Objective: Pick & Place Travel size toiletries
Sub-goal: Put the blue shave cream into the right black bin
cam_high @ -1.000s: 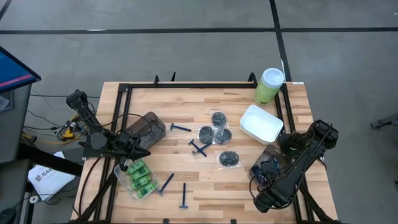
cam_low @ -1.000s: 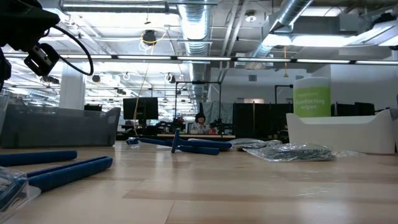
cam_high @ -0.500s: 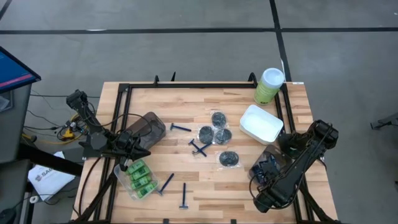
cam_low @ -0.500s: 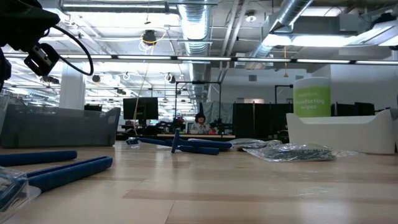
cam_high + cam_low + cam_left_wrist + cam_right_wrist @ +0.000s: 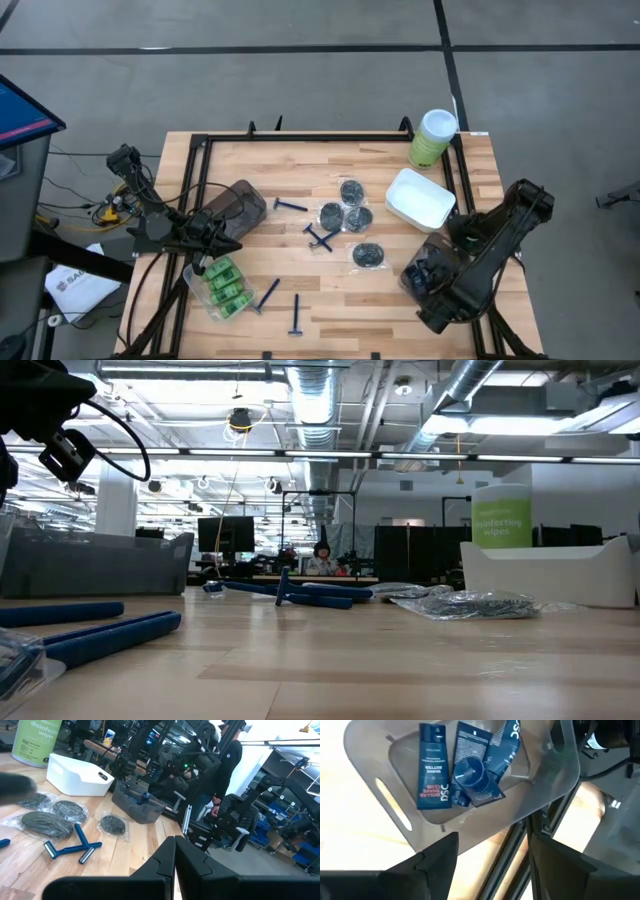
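My right pincer [image 5: 487, 860] hangs with jaws apart just above the smoky tub [image 5: 385, 755], where the dark-blue tubes [image 5: 462, 767] lie sorted, while my left pincer [image 5: 175, 865], jaws together, waits well apart from it.

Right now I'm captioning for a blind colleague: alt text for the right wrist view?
Dark-blue tubes lie in a smoky plastic tub below the open right gripper; the tub sits on the wooden table at its black frame.

Right arm [image 5: 497, 252] rose slightly.
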`<state>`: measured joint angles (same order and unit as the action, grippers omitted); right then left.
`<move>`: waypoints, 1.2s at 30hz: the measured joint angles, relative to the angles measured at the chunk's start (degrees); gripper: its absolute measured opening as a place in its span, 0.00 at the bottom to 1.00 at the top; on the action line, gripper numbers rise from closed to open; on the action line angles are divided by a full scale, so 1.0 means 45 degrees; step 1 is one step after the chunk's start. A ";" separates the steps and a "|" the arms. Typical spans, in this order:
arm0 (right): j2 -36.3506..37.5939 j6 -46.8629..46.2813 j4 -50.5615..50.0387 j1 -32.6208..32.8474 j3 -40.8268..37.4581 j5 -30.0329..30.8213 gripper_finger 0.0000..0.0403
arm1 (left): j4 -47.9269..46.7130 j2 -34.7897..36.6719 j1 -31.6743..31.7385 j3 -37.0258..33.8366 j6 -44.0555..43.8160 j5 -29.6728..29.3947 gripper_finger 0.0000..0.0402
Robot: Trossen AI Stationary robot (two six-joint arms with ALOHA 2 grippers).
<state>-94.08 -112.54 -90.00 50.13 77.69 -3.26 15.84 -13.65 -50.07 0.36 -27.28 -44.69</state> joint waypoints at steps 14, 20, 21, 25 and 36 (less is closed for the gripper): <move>0.1008 0.0345 -0.0002 -0.0451 0.0005 0.0033 0.61 | 0.0034 0.0000 0.0001 -0.0004 0.0004 0.0000 0.00; 0.1222 0.1568 0.0372 -0.1344 0.0005 0.0081 0.61 | 0.0034 -0.0001 -0.0002 -0.0002 0.0004 -0.0001 0.00; 0.1299 0.1970 0.0611 -0.1462 0.0005 0.0086 0.61 | 0.0034 -0.0001 -0.0002 -0.0004 0.0004 -0.0002 0.00; 0.1616 0.3424 0.1786 -0.1629 0.0005 0.0379 0.60 | 0.0034 -0.0001 -0.0004 -0.0004 0.0004 0.0000 0.00; 0.1603 0.2054 0.0846 -0.0728 -0.0002 0.0059 0.36 | 0.0039 0.0000 0.0001 -0.0004 0.0004 -0.0004 0.00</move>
<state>-86.87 -103.30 -86.19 46.85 77.68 -2.99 16.01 -13.65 -50.06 0.34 -27.27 -44.71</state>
